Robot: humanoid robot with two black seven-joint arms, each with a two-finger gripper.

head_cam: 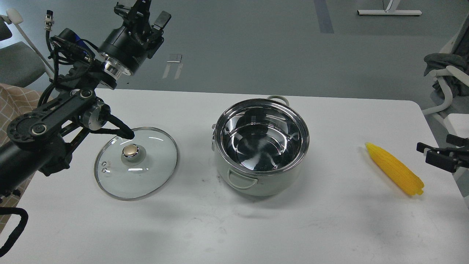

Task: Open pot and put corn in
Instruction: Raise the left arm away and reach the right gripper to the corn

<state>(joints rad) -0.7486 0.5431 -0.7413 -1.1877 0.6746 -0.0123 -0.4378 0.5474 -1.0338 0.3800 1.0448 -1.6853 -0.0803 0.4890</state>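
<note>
The pale green-white pot [256,186] stands uncovered at the table's middle, and its shiny steel inside is empty. Its glass lid [146,179] with a gold knob lies flat on the table to the pot's left. The yellow corn [395,169] lies on the table at the right, with its tapered end pointing back-left. My left gripper [144,13] is raised high above the table's back-left edge, open and empty. My right gripper [425,152] comes in low from the right edge, just right of the corn. Its fingers are apart and hold nothing.
The white table [329,227] has a rounded right edge close to the corn. A grey chair [18,66] and a checked cloth [14,106] are off the left side. Another chair [445,79] stands beyond the right edge.
</note>
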